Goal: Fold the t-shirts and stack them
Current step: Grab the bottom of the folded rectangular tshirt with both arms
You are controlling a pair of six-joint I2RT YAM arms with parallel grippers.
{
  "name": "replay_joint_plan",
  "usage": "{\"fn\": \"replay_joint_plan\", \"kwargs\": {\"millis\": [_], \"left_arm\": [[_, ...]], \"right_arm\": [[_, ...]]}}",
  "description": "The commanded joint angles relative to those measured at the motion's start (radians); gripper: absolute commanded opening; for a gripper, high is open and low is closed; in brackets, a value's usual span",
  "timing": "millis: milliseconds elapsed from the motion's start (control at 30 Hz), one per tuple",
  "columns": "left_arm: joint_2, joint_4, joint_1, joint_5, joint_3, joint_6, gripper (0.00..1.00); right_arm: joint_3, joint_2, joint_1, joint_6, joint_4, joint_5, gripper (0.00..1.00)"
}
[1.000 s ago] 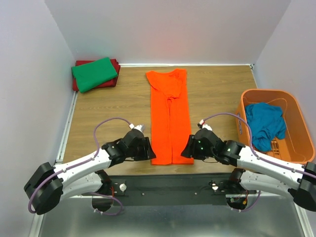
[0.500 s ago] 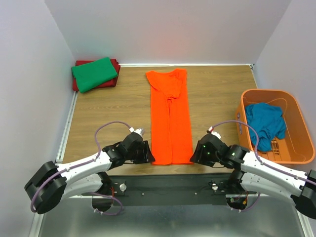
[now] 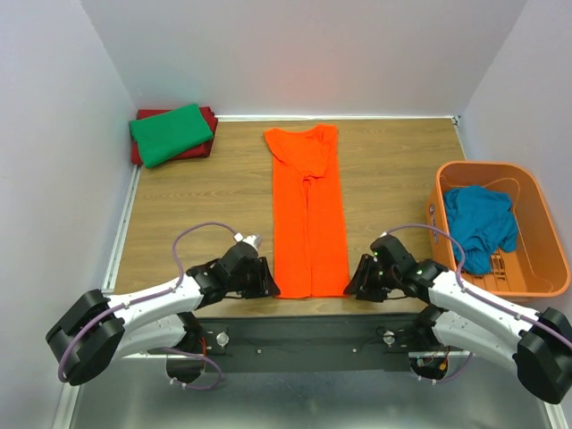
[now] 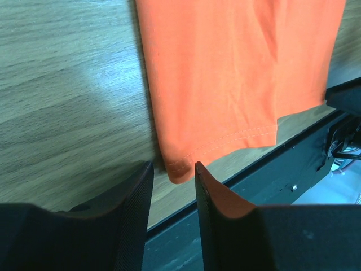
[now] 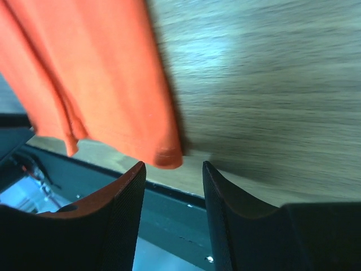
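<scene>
your orange tee [image 3: 308, 214] lies folded long; wrist views show left claw [image 4: 174, 166] and right claw [image 5: 174, 165] parted, empty, at its hem.

I see the worktop [image 3: 197, 206] as wood grain with a soft sheen. The orange t-shirt [image 3: 308, 214] is matt cloth with a stitched hem. At 10 o'clock the green t-shirt [image 3: 170, 132] looks equally matt. At 3 o'clock the basket [image 3: 483, 165] is smooth plastic. The left gripper [image 4: 173, 167] and right gripper [image 5: 174, 165] have black, finely textured inner faces.
</scene>
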Motion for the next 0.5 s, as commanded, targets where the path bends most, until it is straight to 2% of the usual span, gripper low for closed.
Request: {"fn": "replay_joint_plan", "kwargs": {"millis": [0, 200, 467], "left_arm": [[0.003, 0.005, 0.002, 0.018, -0.023, -0.007, 0.42], [-0.002, 0.014, 0.002, 0.03, -0.037, -0.016, 0.41], [0.018, 0.014, -0.015, 0.032, -0.043, -0.027, 0.4]], "right_arm": [[-0.035, 0.005, -0.008, -0.003, 0.065, -0.078, 0.51], [-0.078, 0.037, -0.008, 0.023, 0.133, -0.11, 0.45], [-0.094, 0.036, -0.012, 0.035, 0.143, -0.087, 0.44]]}}
